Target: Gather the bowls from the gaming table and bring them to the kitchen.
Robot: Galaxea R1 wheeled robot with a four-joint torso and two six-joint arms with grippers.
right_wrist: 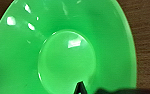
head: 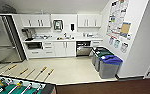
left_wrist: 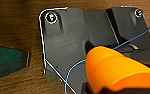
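- Left claw: in the left wrist view we see the orange bowl (left_wrist: pixel 116 71) large and close against the robot's dark base, with a dark part of the claw just under its rim. We cannot tell whether the claw is spread, pressed together or pinching the bowl.
- A thin blue wire (left_wrist: pixel 73 68) loops across the base beside the orange bowl.
- Beyond the base lies a brown wood-grain floor (left_wrist: pixel 13 27), and a dark green corner of the football table (left_wrist: pixel 6 61) shows over it.
- Right claw: in the right wrist view the green bowl (right_wrist: pixel 66 55) sits very close, its hollow facing the camera, with bright glints on its inner wall. A small dark tip (right_wrist: pixel 80 87) stands against its near edge. Here too we cannot tell how the claw stands.
- Past the green bowl's rim we see the same brown wood-grain floor.
- Farther out, in the head view, the football table (head: pixel 18 86) with its green field and rods is at the near left.
- Ahead, across a pale floor (head: pixel 66 68), stands the kitchen (head: pixel 61 37): white cabinets above and below, a white counter (head: pixel 63 39) with a sink (head: pixel 64 37), a black dispenser (head: pixel 72 26) on the wall, and a dishwasher (head: pixel 83 48) under the counter.
- A steel fridge (head: pixel 4 40) is at the far left.
- Bins (head: pixel 107 62), one with a blue lid, stand along the right wall under posters (head: pixel 118 17).
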